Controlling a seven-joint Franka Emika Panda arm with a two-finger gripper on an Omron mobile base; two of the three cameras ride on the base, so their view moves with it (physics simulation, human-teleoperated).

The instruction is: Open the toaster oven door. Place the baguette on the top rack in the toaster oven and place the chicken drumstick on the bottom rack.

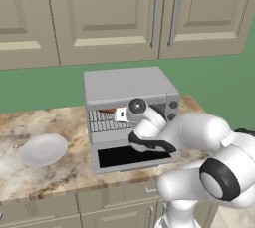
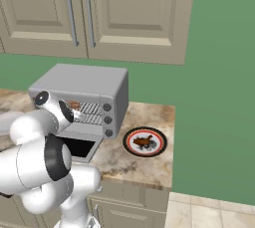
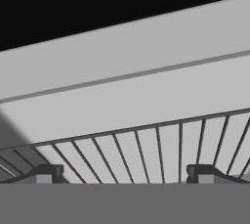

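The toaster oven (image 1: 129,83) (image 2: 87,80) stands on the counter. Its door (image 1: 130,157) (image 2: 79,147) is folded down flat. The brown baguette (image 1: 106,110) (image 2: 73,105) lies on the top rack (image 1: 102,119) inside. My gripper (image 1: 120,115) (image 2: 78,115) (image 3: 124,174) reaches into the oven mouth at that rack's level, just right of the baguette. It is open, with nothing between its fingertips (image 3: 46,173). Wire bars of a rack (image 3: 146,149) run ahead of it. The chicken drumstick (image 2: 144,141) lies on a red-rimmed plate (image 2: 162,143) to the right of the oven.
A white dish (image 1: 44,150) sits on the marble counter (image 1: 60,122) left of the oven. Wall cabinets (image 1: 114,13) hang above it. The counter ends just right of the red-rimmed plate, with floor tiles (image 2: 209,212) below.
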